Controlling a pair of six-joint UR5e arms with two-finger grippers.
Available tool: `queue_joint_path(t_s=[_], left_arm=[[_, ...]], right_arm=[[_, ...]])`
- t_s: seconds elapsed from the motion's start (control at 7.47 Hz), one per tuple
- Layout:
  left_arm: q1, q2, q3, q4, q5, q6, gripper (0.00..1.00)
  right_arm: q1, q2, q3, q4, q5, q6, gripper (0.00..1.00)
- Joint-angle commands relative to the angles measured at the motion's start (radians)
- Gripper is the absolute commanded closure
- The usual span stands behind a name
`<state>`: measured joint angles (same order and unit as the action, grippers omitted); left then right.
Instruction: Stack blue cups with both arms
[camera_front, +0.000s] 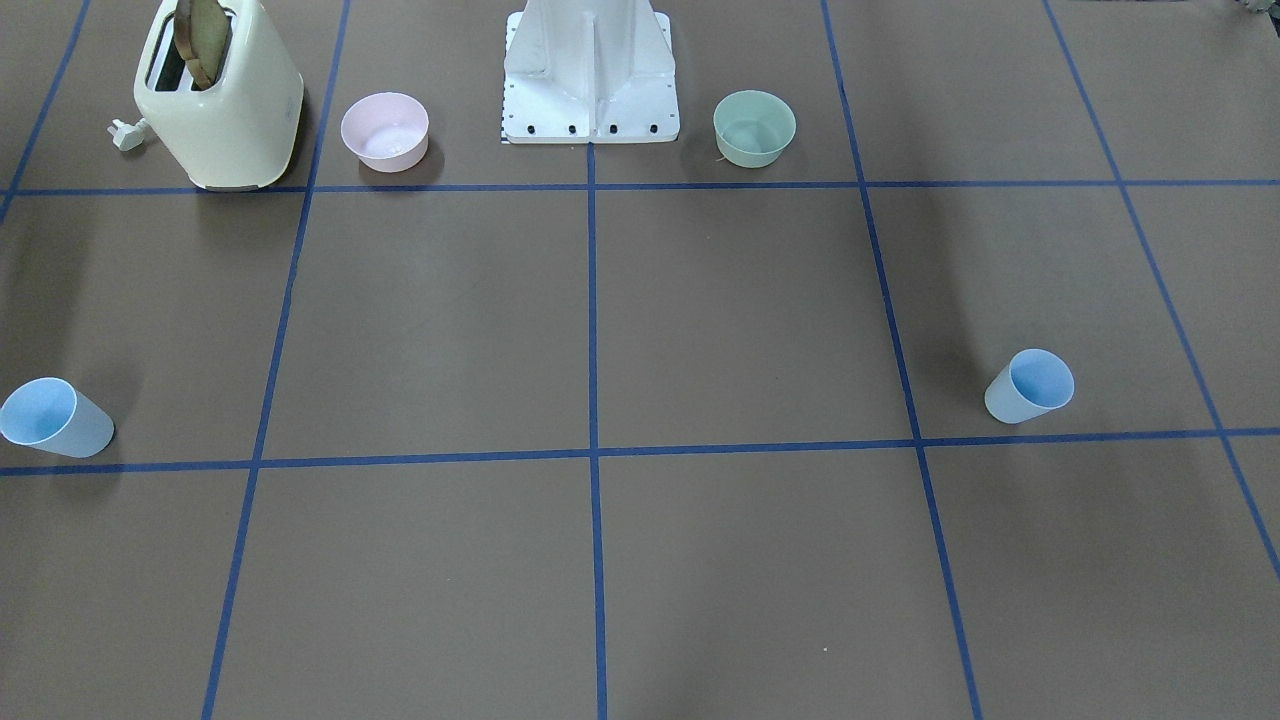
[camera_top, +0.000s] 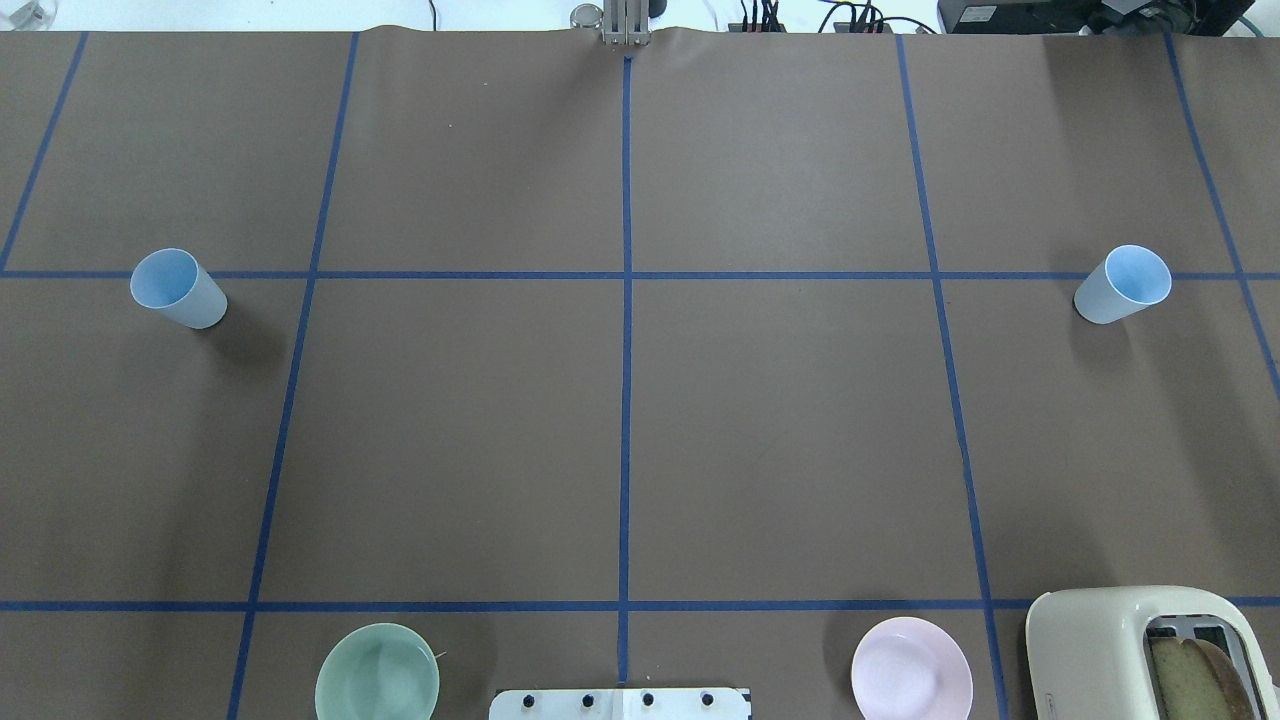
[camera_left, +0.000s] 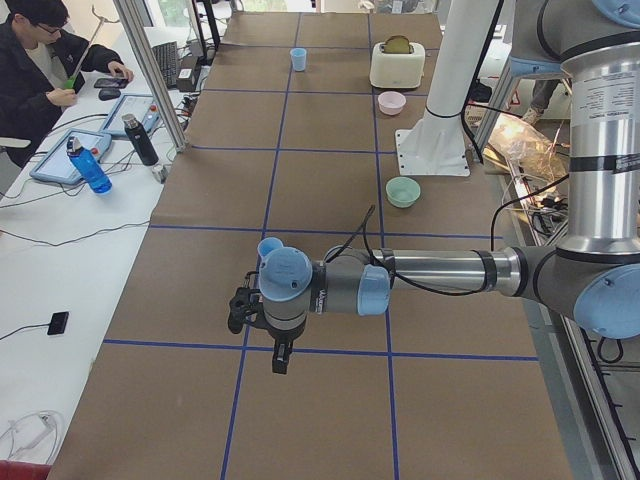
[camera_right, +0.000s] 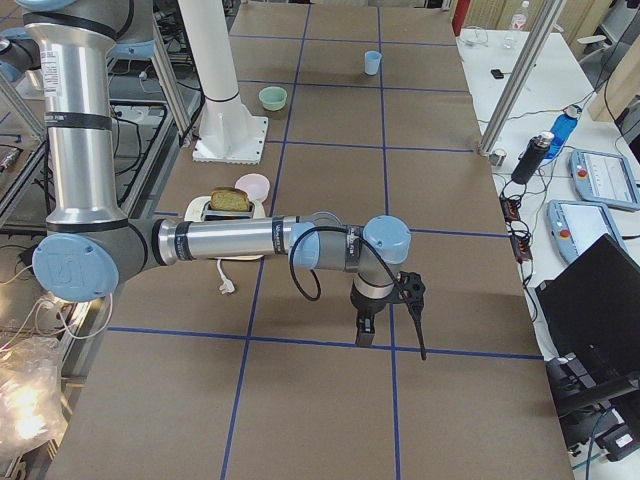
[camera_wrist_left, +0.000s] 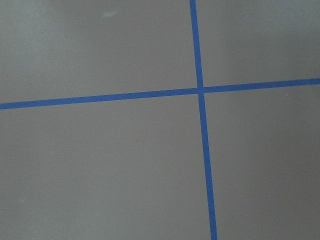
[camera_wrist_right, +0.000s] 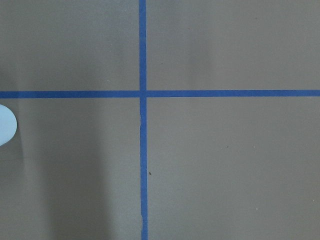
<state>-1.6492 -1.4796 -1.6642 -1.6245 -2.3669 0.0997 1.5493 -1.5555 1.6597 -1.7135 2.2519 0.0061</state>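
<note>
The left arm, a grey tube with light-blue joint caps, looms nearest in the left side view, with the left gripper pointing down over the brown desk. It holds nothing, but how wide it stands I cannot tell; the same goes for the right gripper.

Nothing is stacked yet. Seen from overhead, the pale-blue tapered plastic cups stand upright and well apart, one cup at nine o'clock and the other cup at three. Both grasps and the nesting remain.

A mint-green bowl at seven, and a pink bowl and cream toaster at five, sit off the likely path.
</note>
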Motion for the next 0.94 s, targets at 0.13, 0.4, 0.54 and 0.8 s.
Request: queue_joint_path(t_s=[0.13,0.4,0.54,0.8], left_arm=[[0.0,-0.002,-0.002,-0.02,0.002,0.0,0.02],[0.0,-0.013,0.0,-0.023,0.008,-0.002,0.02],[0.0,-0.024,0.001,-0.035,0.009,-0.008,0.02],[0.0,-0.048,-0.002,-0.044,0.011,-0.005,0.02]], right_arm=[[0.0,0.002,0.0,0.002,0.0,-0.002,0.0],[0.0,0.006,-0.02,0.069,-0.002,-0.002,0.0],[0.0,0.009,-0.02,0.14,-0.002,0.0,0.0],[0.0,0.015,-0.02,0.311,-0.011,0.002,0.0]])
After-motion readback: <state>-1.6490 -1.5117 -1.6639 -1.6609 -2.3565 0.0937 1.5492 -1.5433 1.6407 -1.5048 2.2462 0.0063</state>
